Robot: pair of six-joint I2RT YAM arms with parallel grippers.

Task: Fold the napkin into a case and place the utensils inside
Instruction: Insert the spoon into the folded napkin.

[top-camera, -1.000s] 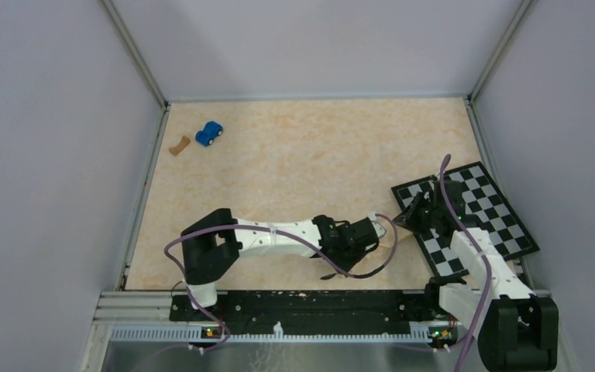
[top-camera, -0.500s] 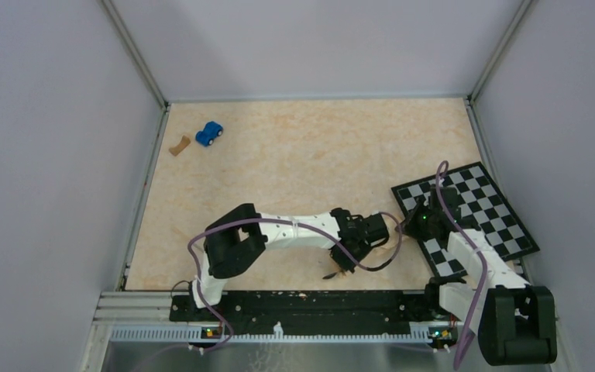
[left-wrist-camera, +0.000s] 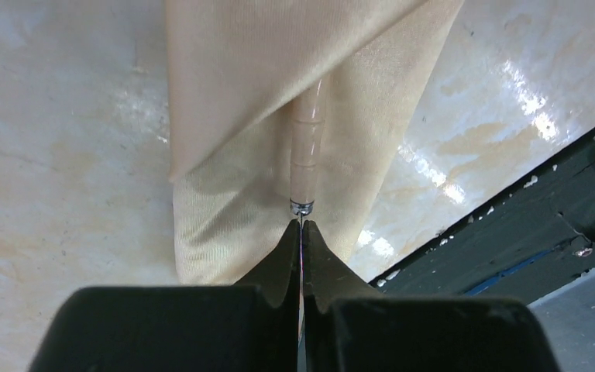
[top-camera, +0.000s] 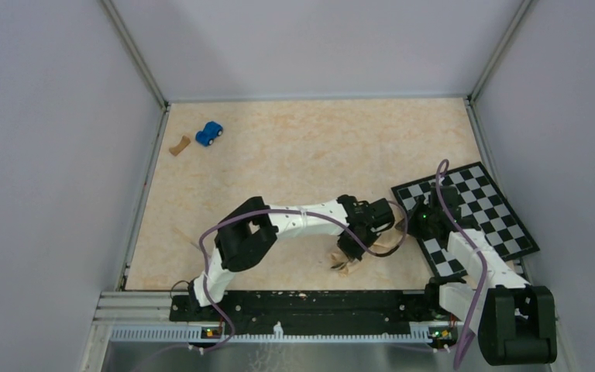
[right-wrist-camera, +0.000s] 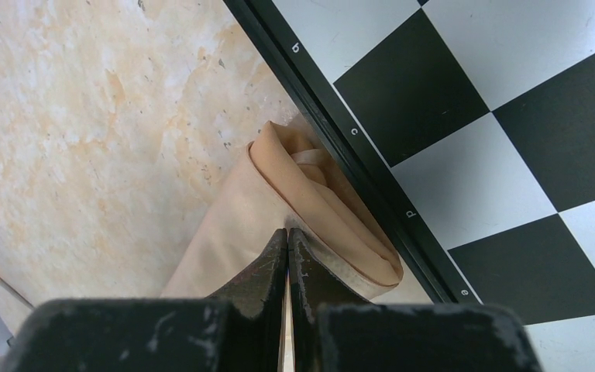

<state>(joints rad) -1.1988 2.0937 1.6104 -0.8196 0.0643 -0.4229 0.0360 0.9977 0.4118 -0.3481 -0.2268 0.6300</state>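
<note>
Napkin (left-wrist-camera: 232,116) folded at checkerboard's (right-wrist-camera: 472,155) 8 o'clock. My left gripper (left-wrist-camera: 302,225) pinches one utensil (left-wrist-camera: 307,155), partly in; right gripper (right-wrist-camera: 287,232) closed. Another lies on the table at left.

A lab enclosure, shown by grey walls (top-camera: 46,155) and checkerboard (top-camera: 497,211).

Napkin (left-wrist-camera: 279,93) far end beyond frame edge, L wrist cam

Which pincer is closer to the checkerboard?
Right. The right pincer is on the napkin, just beside the checkerboard's edge. The left pincer is farther left along the napkin, nearer the table's front edge.
</note>
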